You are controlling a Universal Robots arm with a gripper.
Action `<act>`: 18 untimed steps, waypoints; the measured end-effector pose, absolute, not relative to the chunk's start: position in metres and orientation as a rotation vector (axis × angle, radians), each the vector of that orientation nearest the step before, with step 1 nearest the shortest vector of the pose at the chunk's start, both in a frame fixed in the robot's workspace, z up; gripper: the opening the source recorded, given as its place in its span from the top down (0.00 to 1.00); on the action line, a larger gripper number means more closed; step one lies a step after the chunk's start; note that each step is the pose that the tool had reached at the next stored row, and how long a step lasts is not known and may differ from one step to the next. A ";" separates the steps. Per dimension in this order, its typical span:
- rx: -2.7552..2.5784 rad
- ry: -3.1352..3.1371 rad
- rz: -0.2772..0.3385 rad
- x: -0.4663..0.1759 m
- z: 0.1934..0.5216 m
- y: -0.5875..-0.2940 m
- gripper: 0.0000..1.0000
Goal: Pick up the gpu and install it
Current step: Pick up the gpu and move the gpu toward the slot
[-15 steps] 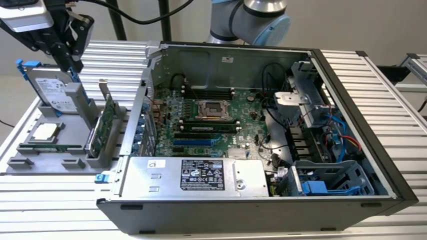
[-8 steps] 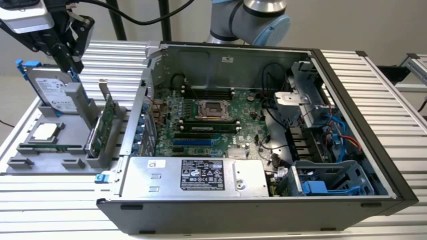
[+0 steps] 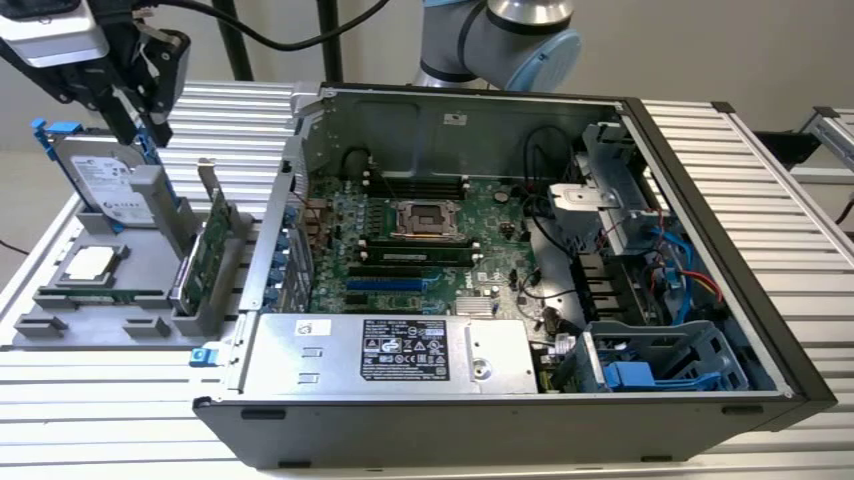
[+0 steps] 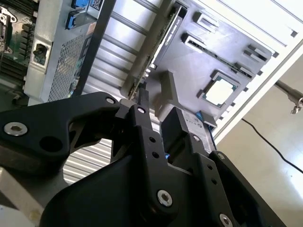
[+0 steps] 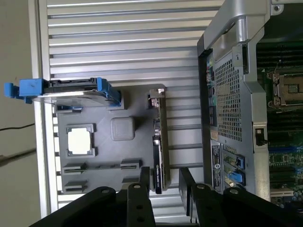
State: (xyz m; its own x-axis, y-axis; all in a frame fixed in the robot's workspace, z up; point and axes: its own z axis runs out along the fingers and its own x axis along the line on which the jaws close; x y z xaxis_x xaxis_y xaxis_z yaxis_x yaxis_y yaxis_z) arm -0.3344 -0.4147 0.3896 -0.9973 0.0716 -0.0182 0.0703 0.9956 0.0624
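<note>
The gpu (image 3: 203, 258) is a thin green card with a silver bracket, standing on edge in a grey holder (image 3: 54, 326) at the exterior view's left, outside the open computer case (image 3: 694, 250). My gripper (image 3: 147, 130) hangs above the holder, over the gap between the hard drive and the gpu, touching nothing. In the first wrist view the gpu (image 5: 159, 137) shows edge-on, just beyond my gripper (image 5: 164, 182), whose two black fingers stand apart with nothing between them. The second wrist view shows the gpu (image 4: 163, 42) beyond the open gripper (image 4: 156, 111).
A silver hard drive (image 3: 114, 185) with blue rails stands upright in the holder beside the gpu. A processor chip (image 3: 91, 262) and a memory stick (image 3: 100, 295) lie in it too. Inside the case are the motherboard (image 3: 427, 240), its blue slots (image 3: 387, 285) and the power supply (image 3: 387, 350).
</note>
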 end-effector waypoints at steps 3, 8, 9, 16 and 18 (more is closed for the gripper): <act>0.111 3.118 0.096 -0.333 0.387 -0.415 0.00; 0.111 3.118 0.096 -0.332 0.380 -0.415 0.00; 0.111 3.118 0.096 -0.332 0.379 -0.415 0.00; 0.111 3.118 0.096 -0.332 0.373 -0.415 0.00; 0.111 3.118 0.096 -0.332 0.371 -0.415 0.00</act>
State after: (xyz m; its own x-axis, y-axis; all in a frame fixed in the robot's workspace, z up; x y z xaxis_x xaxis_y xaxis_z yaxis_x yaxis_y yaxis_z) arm -0.3323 -0.4147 0.3709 -0.9973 0.0719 -0.0180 0.0706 0.9956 0.0622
